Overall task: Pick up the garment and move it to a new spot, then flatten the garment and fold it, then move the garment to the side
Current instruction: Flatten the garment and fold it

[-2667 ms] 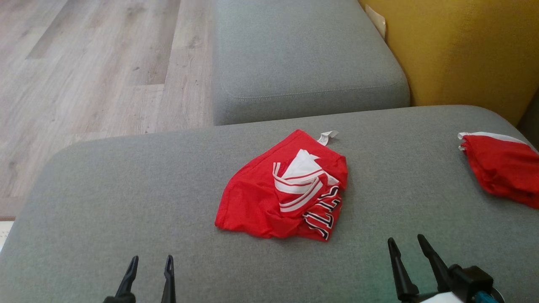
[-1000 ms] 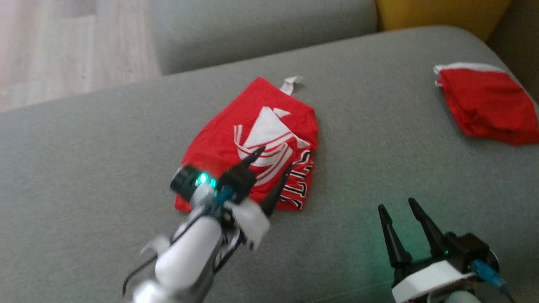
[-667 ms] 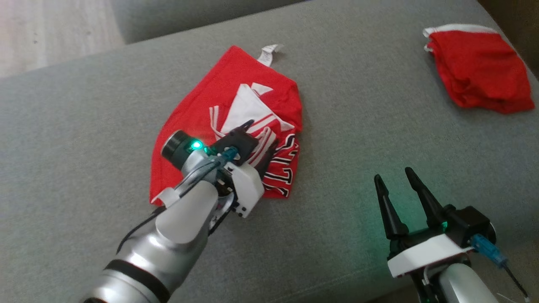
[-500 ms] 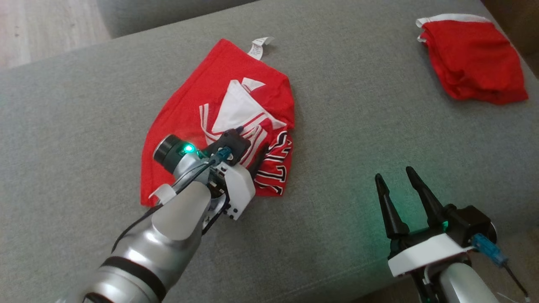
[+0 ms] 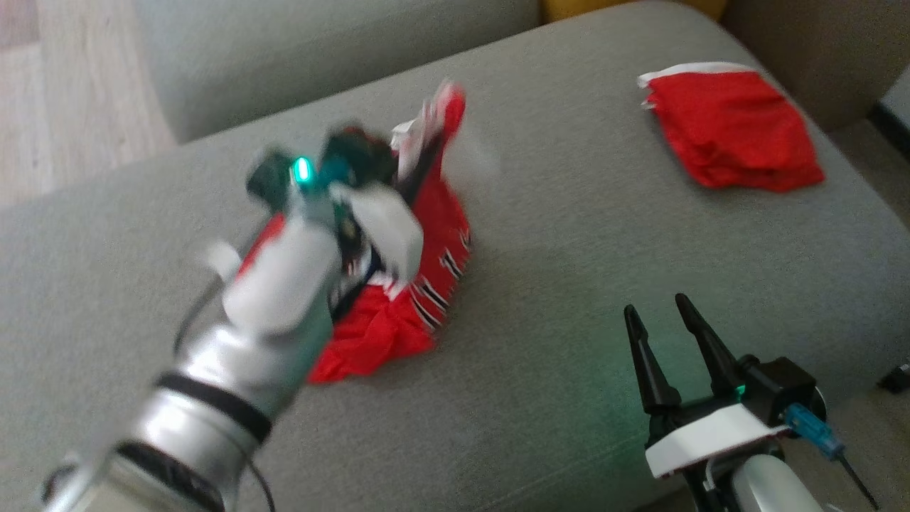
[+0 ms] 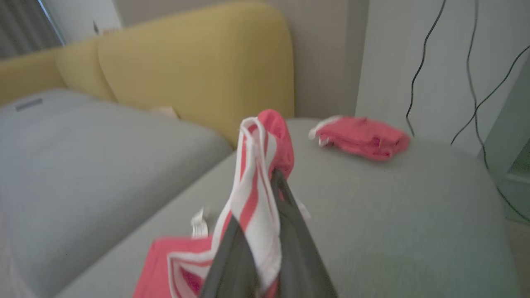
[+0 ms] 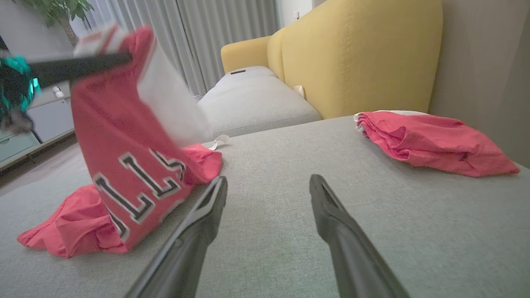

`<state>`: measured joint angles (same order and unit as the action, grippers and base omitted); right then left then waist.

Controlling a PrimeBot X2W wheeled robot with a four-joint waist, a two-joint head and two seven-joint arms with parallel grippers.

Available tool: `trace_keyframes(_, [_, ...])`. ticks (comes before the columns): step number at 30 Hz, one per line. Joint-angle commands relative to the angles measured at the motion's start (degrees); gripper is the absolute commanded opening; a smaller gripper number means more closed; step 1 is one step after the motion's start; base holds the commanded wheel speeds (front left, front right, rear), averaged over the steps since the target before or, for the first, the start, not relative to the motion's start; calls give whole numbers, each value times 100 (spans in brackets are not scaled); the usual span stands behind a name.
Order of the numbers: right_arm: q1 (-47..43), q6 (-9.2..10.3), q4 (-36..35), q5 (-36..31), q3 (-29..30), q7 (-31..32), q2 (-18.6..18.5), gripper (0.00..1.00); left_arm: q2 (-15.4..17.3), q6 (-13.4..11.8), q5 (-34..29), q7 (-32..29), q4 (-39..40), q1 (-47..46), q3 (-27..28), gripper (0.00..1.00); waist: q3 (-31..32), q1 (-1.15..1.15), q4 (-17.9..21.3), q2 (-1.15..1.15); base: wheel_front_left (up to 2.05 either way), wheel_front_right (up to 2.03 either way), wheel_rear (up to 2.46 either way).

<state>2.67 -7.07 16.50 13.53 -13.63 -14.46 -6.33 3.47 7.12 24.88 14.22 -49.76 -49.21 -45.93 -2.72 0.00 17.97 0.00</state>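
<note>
Your left gripper [image 6: 273, 182] clamps red garment [image 7: 124, 136], bunched fabric raised above grey cushion [image 5: 604, 284], hem resting on it. Your right gripper [image 5: 655, 304] hangs spread, empty, near cushion's front; other red cloth [image 5: 732, 135] lies far right.

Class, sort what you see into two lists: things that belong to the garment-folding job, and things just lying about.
Job in hand:
red lettered jersey, partly lifted
left gripper, shut on its striped edge
right gripper, open, nearby
grey cushion underneath

Lying about:
second red garment, at the cushion's far end
yellow sofa back
potted plant
</note>
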Motion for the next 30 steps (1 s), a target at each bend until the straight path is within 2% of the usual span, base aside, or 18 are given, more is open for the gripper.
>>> trace_keyframes(1, [74,-42,-143,-33,-106,-54,-11,100,202,24,47,74,327,-629,247,0,224,0,232,0,0,0,0])
trace_keyframes(9, [-29,-42,-212,-10,-58,-54,53,100,929,34,374,76,1201,-2124,726,0,359,0,643,0,0,0,0])
trace_keyframes(12, [-114,-42,-231,-9,-6,-54,31,100,1050,35,335,77,1312,-2531,957,0,353,0,648,0,0,0,0])
trace_keyframes(16, [-181,-42,-246,-24,73,-54,12,100,1089,-11,295,77,1172,-2549,1057,0,350,0,552,0,0,0,0])
trace_keyframes(19, [-230,-42,-288,-36,120,-54,-12,100,1026,-160,436,77,958,-2091,1179,0,317,0,377,0,0,0,0])
trace_keyframes(22, [-224,-42,-310,-42,136,-54,-18,100,948,-318,679,77,905,-1242,1407,0,264,0,205,0,0,0,0])
trace_keyframes(26, [-240,-42,-370,-59,249,-54,-2,100,848,-494,929,77,1264,353,1908,0,182,0,-73,0,0,0,0])
trace_keyframes(30, [-243,-42,-392,-57,302,-54,-26,100,781,-720,971,77,1669,2040,2707,0,99,0,-305,0,0,0,0])
